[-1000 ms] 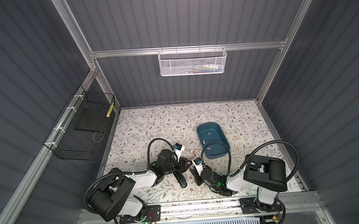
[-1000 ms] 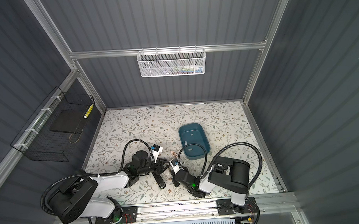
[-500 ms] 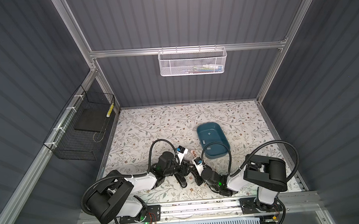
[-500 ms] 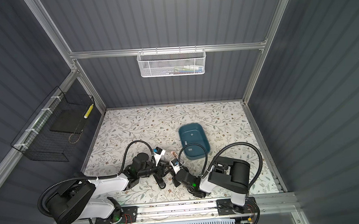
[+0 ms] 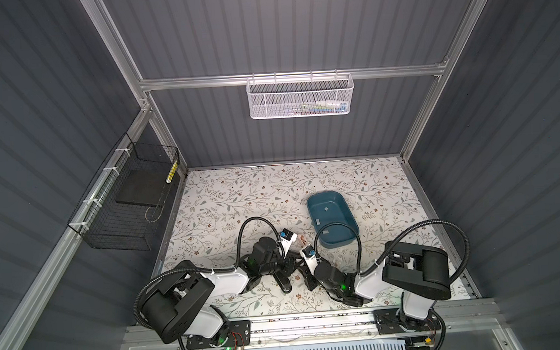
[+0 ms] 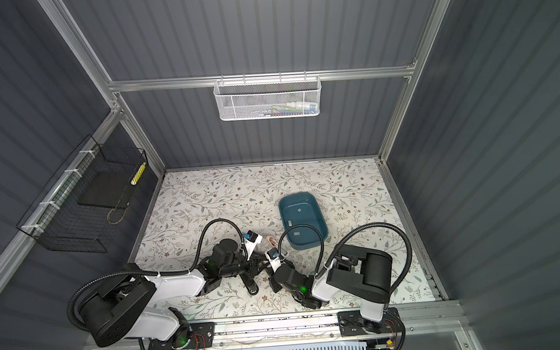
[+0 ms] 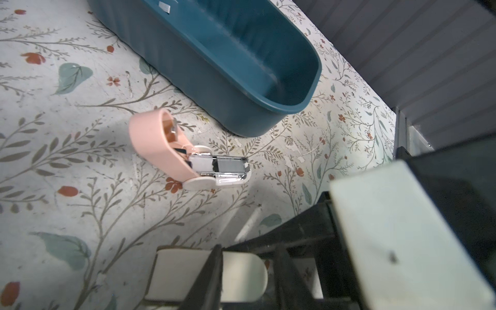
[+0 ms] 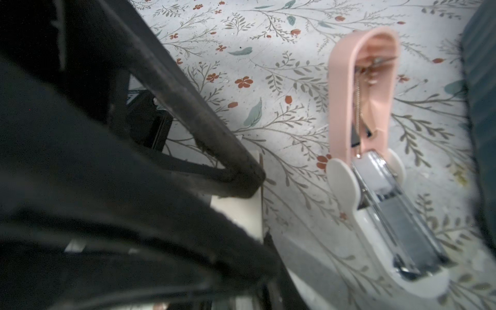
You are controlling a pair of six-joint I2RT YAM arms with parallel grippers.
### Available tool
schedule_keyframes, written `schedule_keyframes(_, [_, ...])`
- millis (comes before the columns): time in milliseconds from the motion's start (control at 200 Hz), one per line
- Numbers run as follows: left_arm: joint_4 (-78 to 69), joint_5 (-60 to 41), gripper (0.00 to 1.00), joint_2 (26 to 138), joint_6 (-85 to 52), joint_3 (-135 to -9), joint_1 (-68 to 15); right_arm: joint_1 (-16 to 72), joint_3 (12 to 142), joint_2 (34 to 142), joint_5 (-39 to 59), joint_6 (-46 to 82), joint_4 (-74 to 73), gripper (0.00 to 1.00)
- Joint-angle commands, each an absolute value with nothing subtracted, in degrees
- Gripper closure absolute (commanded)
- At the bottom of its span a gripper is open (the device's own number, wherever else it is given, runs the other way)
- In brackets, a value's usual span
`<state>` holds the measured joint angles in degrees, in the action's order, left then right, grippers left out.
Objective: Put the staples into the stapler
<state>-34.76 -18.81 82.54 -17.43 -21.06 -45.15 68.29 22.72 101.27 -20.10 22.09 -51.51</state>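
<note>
Pink plastic and bright metal mark the stapler, which lies on the flowered desk with its pink lid swung back and its white base flat on the surface; the metal channel is laid bare, and a grey block sits in it, though I cannot tell whether that is a strip or a part of the mechanism; the stapler rests just beside the near left corner of the teal tray, apart from it, and nothing grips it. The staples are in that tray; in both top views three small grey strips lie flat on its floor, apart from one another, one toward the far end, one by the left wall, one toward the near end. The left tool sits low over the desk at the front, just short of the stapler; in the left wrist view its pale pads show at the edge with a dark bar across them, and I cannot tell how wide it stands or whether it holds anything; the right tool is close beside the left one, likewise near the stapler and apart from it; the right wrist view shows the stapler beside blurred black parts and a pale pad, so its width cannot be told either.
</note>
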Motion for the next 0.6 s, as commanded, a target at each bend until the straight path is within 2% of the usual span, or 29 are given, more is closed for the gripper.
schedule_keyframes(0, [-31.19,-15.75,0.70,83.73,-15.87,-21.37,-45.62,68.45,21.46,101.75,-18.51,22.79,-46.24,0.87])
schedule_keyframes(95, [-30.19,-14.04,0.75,84.01,-15.87,-21.45,-45.61,68.41,21.35,101.52,-18.12,22.79,-46.76,0.85])
schedule_keyframes(165, [-30.88,-13.39,0.77,84.37,-16.24,-21.10,-45.61,68.43,20.99,100.68,-17.76,22.94,-46.56,0.74])
schedule_keyframes(325, [-30.44,-12.82,0.78,83.54,-16.27,-21.18,-45.62,68.40,20.71,95.89,-17.89,22.84,-41.89,0.72])
schedule_keyframes(455, [-30.16,-12.28,0.78,83.41,-15.90,-20.93,-45.67,68.47,19.55,92.09,-17.62,22.50,-41.12,0.66])
schedule_keyframes(595, [-30.53,-12.22,0.79,84.06,-16.00,-20.72,-45.70,68.52,18.62,88.35,-16.44,22.67,-40.01,0.64])
